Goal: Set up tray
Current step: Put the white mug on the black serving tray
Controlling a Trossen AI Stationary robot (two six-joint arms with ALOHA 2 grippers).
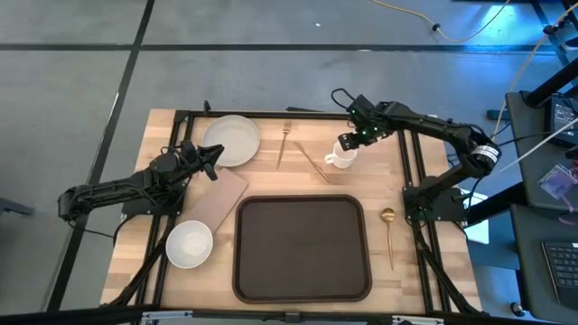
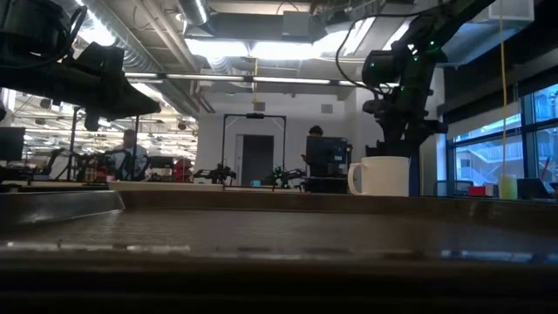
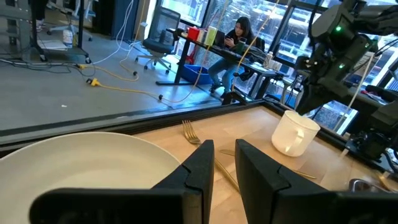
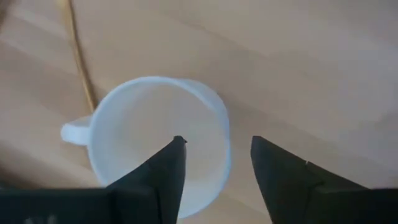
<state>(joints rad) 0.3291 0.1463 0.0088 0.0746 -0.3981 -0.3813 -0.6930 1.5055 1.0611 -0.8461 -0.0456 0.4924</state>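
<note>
The dark brown tray lies at the table's near middle and fills the foreground of the low view as the tray. A white mug stands upright beyond the tray's far right corner, also seen as the mug and the mug. My right gripper is open just above it, one finger over the mug's inside and one outside its wall, pointing down. My left gripper hovers, open by a narrow gap, at the near edge of the white plate, raised off the table.
A beige napkin and a white bowl lie left of the tray. A gold fork and a gold knife lie between plate and mug. A gold spoon lies right of the tray. People sit at desks in the room beyond.
</note>
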